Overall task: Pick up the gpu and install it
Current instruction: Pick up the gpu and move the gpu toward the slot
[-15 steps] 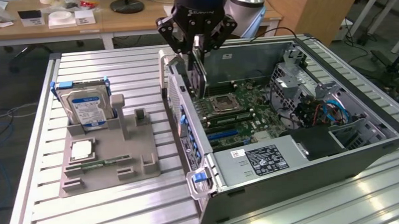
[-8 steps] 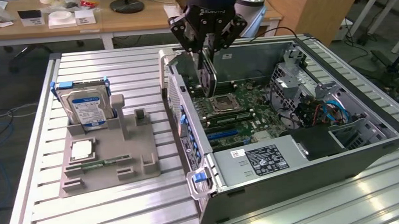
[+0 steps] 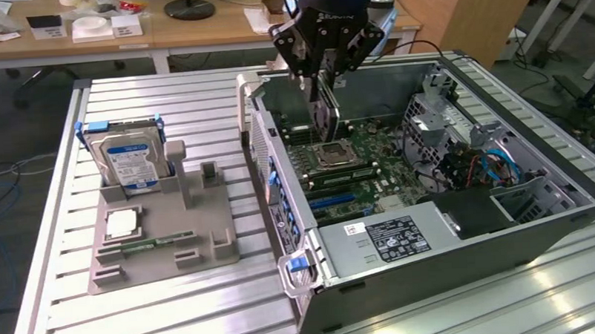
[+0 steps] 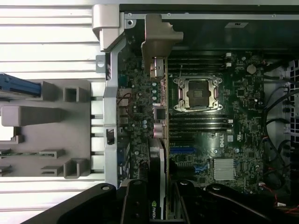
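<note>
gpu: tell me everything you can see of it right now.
The gpu is a thin black-faced card, seen edge-on, with a silvery end bracket at its far end. The gripper is shut on it, holding it on edge inside the open case, above the motherboard. Whether it touches a slot can't be told.

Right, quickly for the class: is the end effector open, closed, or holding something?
End effector: closed on the gpu, holding it edge-on over the motherboard inside the open computer case.
</note>
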You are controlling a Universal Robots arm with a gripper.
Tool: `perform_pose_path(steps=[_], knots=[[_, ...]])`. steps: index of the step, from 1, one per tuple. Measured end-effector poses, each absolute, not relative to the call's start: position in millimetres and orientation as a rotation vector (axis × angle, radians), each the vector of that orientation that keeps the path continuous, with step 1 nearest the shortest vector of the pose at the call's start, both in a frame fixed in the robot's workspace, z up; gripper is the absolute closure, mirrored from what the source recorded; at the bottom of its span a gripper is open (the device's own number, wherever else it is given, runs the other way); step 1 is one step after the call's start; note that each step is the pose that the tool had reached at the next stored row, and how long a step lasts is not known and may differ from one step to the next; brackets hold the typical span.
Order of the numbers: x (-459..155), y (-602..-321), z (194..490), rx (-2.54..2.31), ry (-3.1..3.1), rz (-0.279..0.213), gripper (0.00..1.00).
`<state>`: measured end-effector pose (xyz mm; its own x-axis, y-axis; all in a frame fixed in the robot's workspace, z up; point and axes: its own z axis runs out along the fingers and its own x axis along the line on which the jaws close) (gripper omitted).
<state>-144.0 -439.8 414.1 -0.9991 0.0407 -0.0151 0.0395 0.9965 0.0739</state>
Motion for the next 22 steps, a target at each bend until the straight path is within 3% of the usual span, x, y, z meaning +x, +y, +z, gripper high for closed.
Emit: perform_pose_path(steps=[22], knots=[[-104, -440, 414, 0.063, 3.122, 0.116, 0.73]])
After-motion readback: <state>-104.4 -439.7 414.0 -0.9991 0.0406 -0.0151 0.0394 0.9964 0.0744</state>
